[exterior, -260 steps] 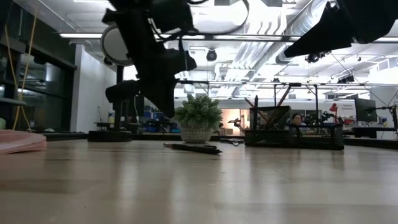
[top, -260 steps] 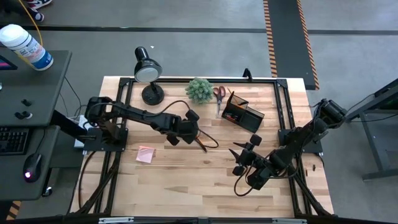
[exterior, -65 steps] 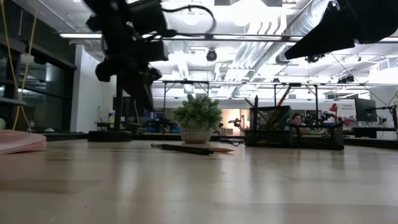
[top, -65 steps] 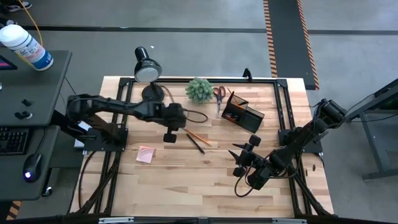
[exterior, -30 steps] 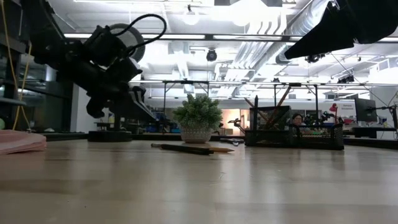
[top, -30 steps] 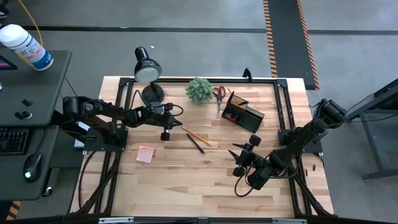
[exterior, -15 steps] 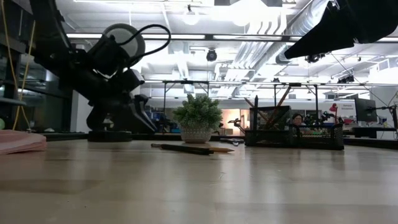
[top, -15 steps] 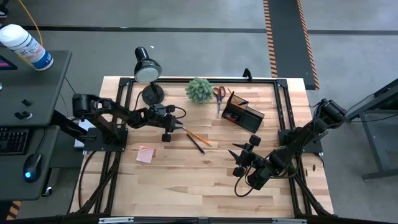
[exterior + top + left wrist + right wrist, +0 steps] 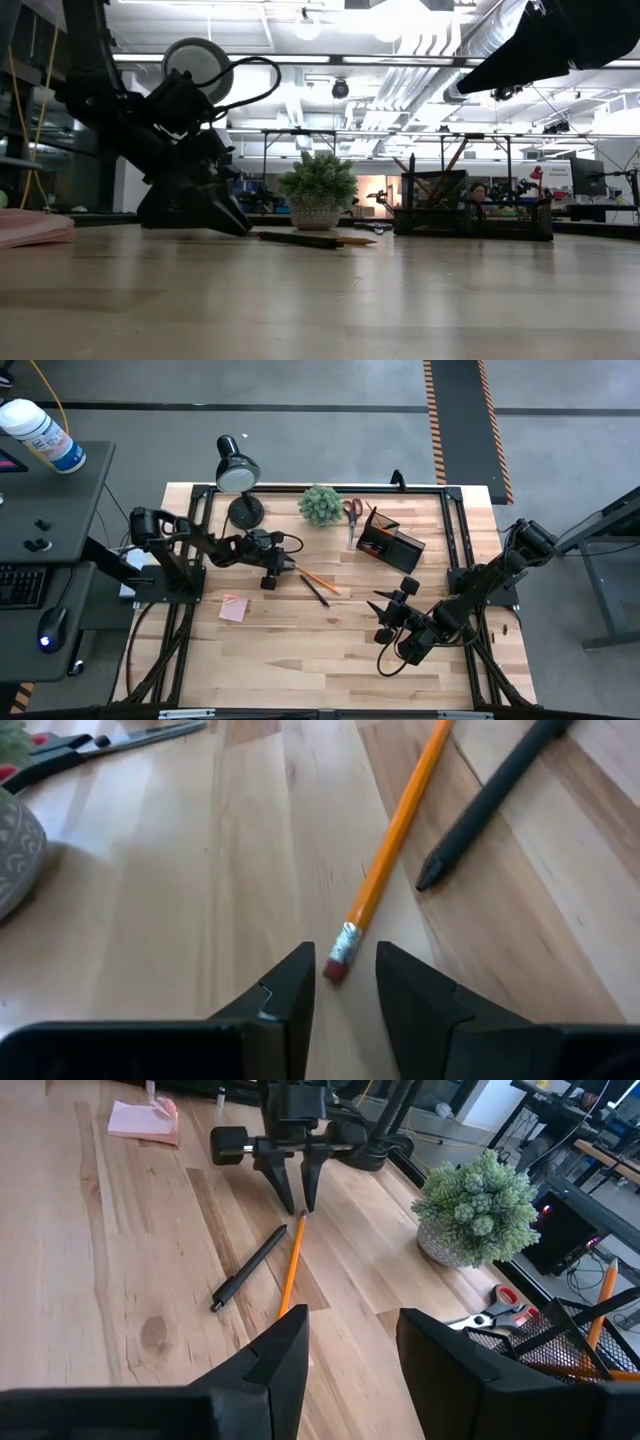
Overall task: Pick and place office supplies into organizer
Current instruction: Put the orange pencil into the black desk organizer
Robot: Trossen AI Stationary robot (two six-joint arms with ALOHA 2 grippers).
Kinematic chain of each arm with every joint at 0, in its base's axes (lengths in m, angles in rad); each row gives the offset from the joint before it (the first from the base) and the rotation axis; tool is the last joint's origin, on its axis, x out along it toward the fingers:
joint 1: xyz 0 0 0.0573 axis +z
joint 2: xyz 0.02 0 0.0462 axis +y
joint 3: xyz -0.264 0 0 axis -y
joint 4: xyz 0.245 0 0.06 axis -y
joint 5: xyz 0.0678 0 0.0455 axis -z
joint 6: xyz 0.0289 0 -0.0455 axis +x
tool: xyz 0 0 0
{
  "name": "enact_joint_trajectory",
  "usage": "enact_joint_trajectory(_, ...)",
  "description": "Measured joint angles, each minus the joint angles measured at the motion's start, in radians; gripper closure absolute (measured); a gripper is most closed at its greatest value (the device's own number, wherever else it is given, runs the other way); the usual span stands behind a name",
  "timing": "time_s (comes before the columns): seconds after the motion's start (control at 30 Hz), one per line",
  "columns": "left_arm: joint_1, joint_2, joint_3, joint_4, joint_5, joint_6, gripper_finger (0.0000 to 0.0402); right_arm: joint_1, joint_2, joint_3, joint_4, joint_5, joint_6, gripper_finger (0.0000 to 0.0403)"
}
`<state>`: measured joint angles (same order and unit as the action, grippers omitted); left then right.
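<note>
An orange pencil (image 9: 318, 580) and a black pen (image 9: 314, 591) lie side by side flat on the table's middle. My left gripper (image 9: 345, 960) is open and low over the table, slanting down. Its fingertips stand on either side of the pencil's eraser end (image 9: 337, 963) without touching it. Red-handled scissors (image 9: 352, 515) lie next to the black organizer (image 9: 392, 540) at the far side. A pink sticky-note pad (image 9: 234, 607) lies near the left. My right gripper (image 9: 380, 618) hangs open above the table's near right, with nothing between its fingers.
A green plant ball in a pot (image 9: 320, 504) and a black desk lamp (image 9: 238, 475) stand at the far edge, behind my left gripper. A black frame rail (image 9: 452, 530) runs around the table. Bare wood lies in the table's near half.
My left gripper has sunk toward the table, tipped up nearer to level, and come to the pencil's eraser end. In the low view its fingers have gone from shut to open. The pencil and pen have moved.
</note>
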<state>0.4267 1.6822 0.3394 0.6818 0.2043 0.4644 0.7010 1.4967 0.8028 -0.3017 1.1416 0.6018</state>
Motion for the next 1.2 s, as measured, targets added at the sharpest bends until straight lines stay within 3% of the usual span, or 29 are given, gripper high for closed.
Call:
enact_joint_trajectory(0.3,0.068,0.063,0.077,-0.058,0.149,-0.007,0.033,0.0,0.0,0.0,0.0,0.0,-0.004,0.0258)
enact_joint_trajectory(0.53,0.077,0.061,0.103,-0.176,0.191,0.0,0.0394,0.0,0.0,0.0,0.0,0.0,-0.004,0.0258)
enact_joint_trajectory(0.9,0.075,0.049,0.095,-0.104,0.283,-0.101,0.04,0.0,0.0,0.0,0.0,0.012,-0.005,0.0258)
enact_joint_trajectory(1.2,0.068,-0.038,0.096,-0.061,0.292,-0.125,0.0401,0.0,0.0,0.0,-0.002,0.037,-0.008,0.0258)
